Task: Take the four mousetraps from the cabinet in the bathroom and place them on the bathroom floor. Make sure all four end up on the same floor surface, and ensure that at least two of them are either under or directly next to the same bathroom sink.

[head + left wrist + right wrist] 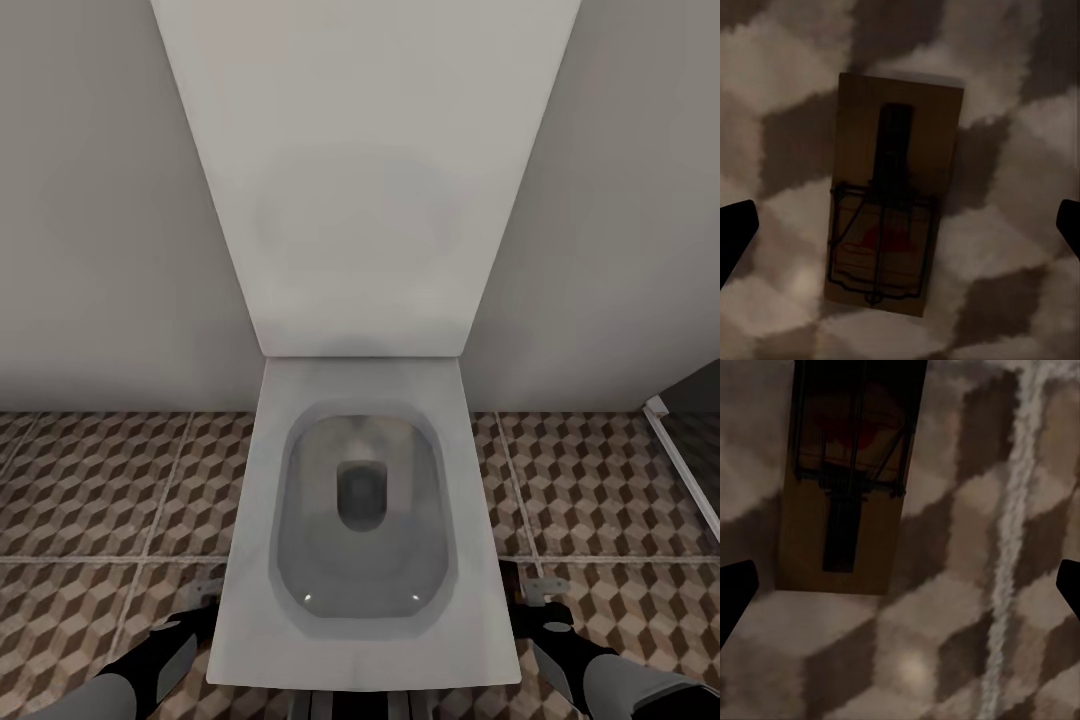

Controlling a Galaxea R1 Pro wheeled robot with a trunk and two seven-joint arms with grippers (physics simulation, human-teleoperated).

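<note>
One mousetrap (889, 202), a flat brown wooden rectangle with dark wire parts and a red mark, lies on the bathroom floor (1020, 247) below my left gripper (900, 225). The gripper's black fingertips (735, 229) stand wide apart, open and clear of it. A second mousetrap (847, 480) lies on the tiles below my open right gripper (900, 585), beside a pale grout line (1012, 532). In the head view the left gripper (185, 625) and right gripper (545, 620) hang low on either side of the toilet. The cabinet and the bathroom sink are out of view.
A white toilet (365, 520) with its lid raised stands straight ahead against a grey wall (100, 200). Cube-patterned floor tiles (110, 480) spread on both sides of it. A white frame and dark shower floor (690, 440) border the right edge.
</note>
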